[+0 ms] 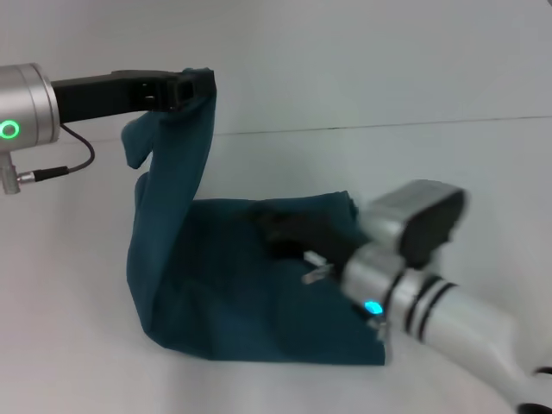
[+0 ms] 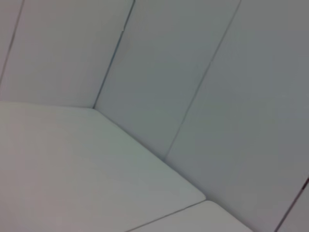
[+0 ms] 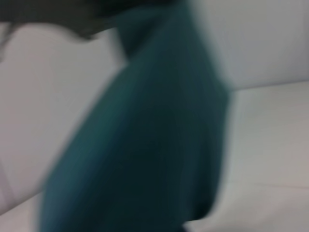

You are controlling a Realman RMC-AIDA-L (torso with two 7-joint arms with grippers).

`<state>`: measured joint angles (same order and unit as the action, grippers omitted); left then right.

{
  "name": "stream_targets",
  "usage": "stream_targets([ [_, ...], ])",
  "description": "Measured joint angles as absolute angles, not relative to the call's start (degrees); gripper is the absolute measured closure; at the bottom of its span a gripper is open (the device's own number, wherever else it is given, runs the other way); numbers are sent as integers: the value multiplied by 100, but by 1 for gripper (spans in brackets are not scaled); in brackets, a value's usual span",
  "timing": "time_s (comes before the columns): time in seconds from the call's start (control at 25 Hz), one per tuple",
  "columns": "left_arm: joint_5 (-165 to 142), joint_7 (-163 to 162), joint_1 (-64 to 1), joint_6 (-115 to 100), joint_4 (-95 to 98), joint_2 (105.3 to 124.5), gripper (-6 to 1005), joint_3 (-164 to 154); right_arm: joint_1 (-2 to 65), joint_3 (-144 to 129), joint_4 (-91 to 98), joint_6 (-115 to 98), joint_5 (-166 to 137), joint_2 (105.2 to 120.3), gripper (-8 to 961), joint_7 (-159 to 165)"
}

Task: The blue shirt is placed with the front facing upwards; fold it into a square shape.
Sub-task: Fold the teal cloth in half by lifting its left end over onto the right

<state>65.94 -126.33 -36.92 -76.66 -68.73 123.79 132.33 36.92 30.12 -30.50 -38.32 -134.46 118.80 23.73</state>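
Your shirt (image 1: 250,293) lies partly on the white worktop (image 1: 78,362), with one end hauled up off it. The flat part is a folded dark teal slab spread on the worktop; from its left edge a long strip of cloth rises steeply to the left gripper (image 1: 197,86), and a loose flap hangs beside that strip just below the gripper.

The left gripper is high above the shirt's left edge, its dark arm reaching in level from the left. Its fingers are pinched together on the top corner of the raised strip, and the cloth drapes down from them. The left wrist view gives you only bare worktop and wall panels, with no cloth in it.

The right gripper (image 1: 289,233) is low over the flat part of the shirt, near the middle of its far edge, with the silver and white arm coming in from the lower right across the shirt's right edge. Its dark fingers are in the air above the cloth there, but you cannot tell from the head view how far apart they are or whether they have hold of anything. The right wrist view is filled by the raised teal strip (image 3: 145,145) against the pale worktop, and it is blurred.
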Motion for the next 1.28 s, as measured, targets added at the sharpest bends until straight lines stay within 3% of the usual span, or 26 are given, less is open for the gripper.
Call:
stream_targets([
  [0.36,7063,-12463,-3544,-7735,-6704,12407,997,12856,2922,4092,-1878,-5315,-13405,11866,935,2987],
  [0.72,7670,-12235,-3426,-7619,-6270,12435,997,12001,3032,4839,-393,-5953,-13401,11854,922,3960],
  [1.28,9370,-11068,-3708,-6290,-4516,12463,997,9569,3154,4925,-33,-5901,-13394,11820,902,4078],
])
